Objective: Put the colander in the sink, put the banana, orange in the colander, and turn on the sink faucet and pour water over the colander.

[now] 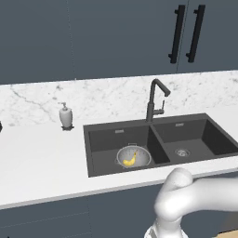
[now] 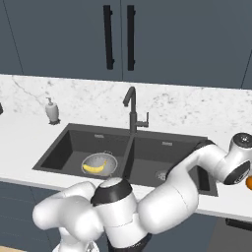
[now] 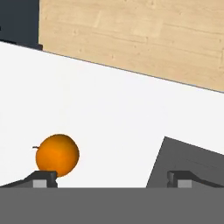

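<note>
The silver colander (image 1: 133,156) sits in the left basin of the dark sink (image 1: 209,135), with the yellow banana (image 1: 129,160) lying inside it. From the right base view the colander (image 2: 100,163), the banana (image 2: 95,168) and the sink (image 2: 59,147) look the same. The faucet (image 1: 155,98) stands behind the divider; no water runs. The orange (image 3: 57,154) rests on the white counter to the right of the sink, and is also at the picture's edge (image 2: 249,182). My gripper (image 3: 113,180) is open still well above the orange, which lies off toward the left finger.
A white soap dispenser (image 1: 65,116) stands on the counter left of the sink. A corner of the sink (image 3: 188,159) is below the gripper, toward the right finger. Beyond the counter edge lies wooden floor (image 3: 131,35). Dark cabinets with black handles (image 1: 177,32) hang above.
</note>
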